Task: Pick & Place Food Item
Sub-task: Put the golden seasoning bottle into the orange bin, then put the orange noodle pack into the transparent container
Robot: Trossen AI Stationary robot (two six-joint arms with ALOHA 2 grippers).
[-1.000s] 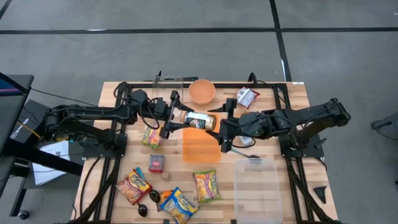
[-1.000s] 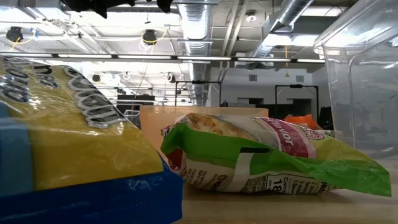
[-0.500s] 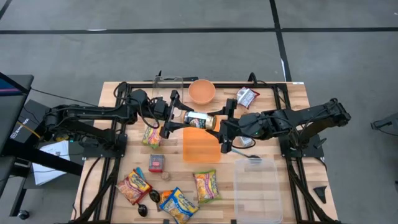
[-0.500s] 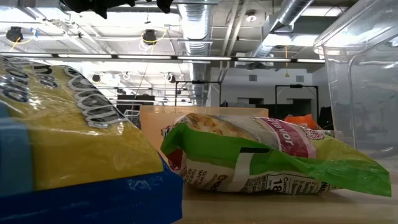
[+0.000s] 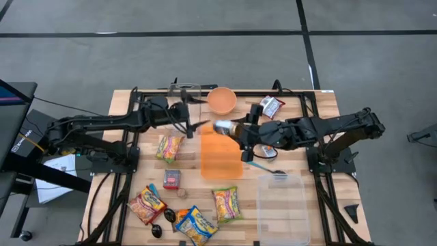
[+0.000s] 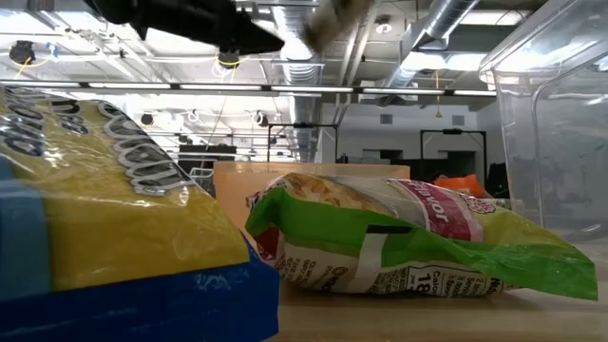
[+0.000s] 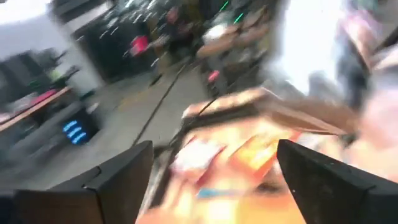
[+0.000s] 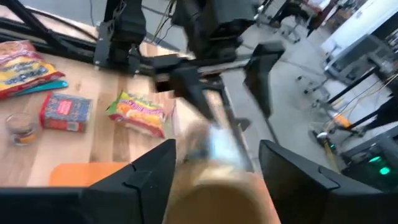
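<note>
Your right gripper point(image 5: 240, 131) is clamped on a blurred brown, white-labelled jar point(image 5: 225, 128) held over the orange board point(image 5: 220, 159), your left gripper point(image 5: 188, 123) spread and empty just beside it, the orange bowl point(image 5: 222, 100) and clear tub point(image 5: 281, 205) showing no food, no writing legible.

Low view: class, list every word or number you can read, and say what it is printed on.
"18": on the green packet, lower front, amid smaller print too blurred to read.
Yellow packet: big silver letters, cropped and skewed, unreadable.
Nothing else legible.
</note>
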